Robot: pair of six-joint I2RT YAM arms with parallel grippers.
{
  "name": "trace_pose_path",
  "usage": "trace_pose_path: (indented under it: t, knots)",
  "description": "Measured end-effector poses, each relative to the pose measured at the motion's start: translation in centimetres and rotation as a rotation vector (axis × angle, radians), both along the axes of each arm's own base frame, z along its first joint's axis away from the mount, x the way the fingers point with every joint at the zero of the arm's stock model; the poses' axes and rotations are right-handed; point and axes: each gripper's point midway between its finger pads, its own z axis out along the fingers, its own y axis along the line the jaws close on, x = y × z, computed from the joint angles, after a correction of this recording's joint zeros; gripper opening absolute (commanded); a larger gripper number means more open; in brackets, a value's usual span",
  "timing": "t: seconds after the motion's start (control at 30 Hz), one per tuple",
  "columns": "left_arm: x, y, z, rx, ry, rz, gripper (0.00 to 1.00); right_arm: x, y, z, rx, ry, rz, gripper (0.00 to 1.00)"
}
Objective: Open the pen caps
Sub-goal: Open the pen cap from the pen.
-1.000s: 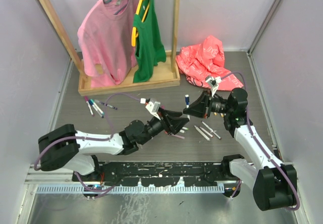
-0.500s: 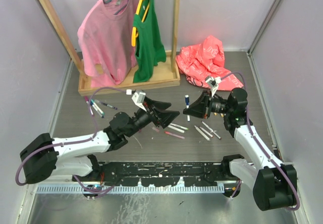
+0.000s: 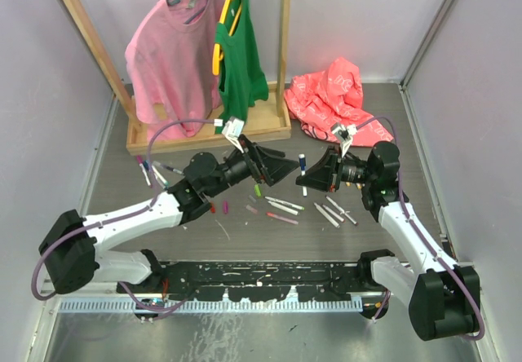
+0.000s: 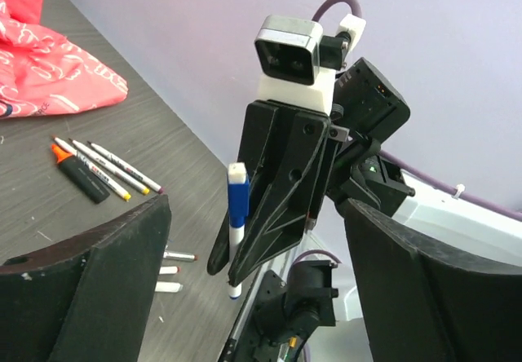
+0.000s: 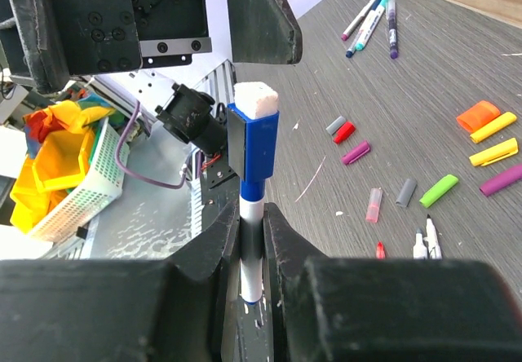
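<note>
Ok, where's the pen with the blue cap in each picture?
Top external: the blue-capped pen is just right of the middle, standing upright.
Left wrist: the pen is in the middle, upright, cap on top.
Right wrist: the pen is in the middle, rising from the bottom.
Shared landmark: the right claw pinches it in all three.

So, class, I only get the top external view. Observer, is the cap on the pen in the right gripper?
Observer: Yes. The right wrist view shows the right gripper shut on a pen, its blue cap on.
Operator: Is the left gripper gripping that cap?
Observer: No. The left wrist view shows the left gripper open, its fingers spread either side of the cap with gaps.
</note>
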Motion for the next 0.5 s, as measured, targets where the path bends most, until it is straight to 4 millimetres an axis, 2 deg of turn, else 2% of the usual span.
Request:
trace_pose_path:
  t: [0.13,0.37,0.5]
  knots:
    - [0.7,-1.0,0.0,0.018,0.047,-0.004,0.71,0.0,0.0,-0.2,-0.004,0.005,0.0,0.01]
    - [1.7,-2.8,-3.1,0.094,0.149,-0.018,0.56,0.0,0.0,-0.4,-0.009,0.01,0.0,0.01]
    - [1.8,-3.5,-4.0,0.111,0.187,-0.035,0.5,0.0,0.0,-0.5,-0.011,0.012,-0.001,0.01]
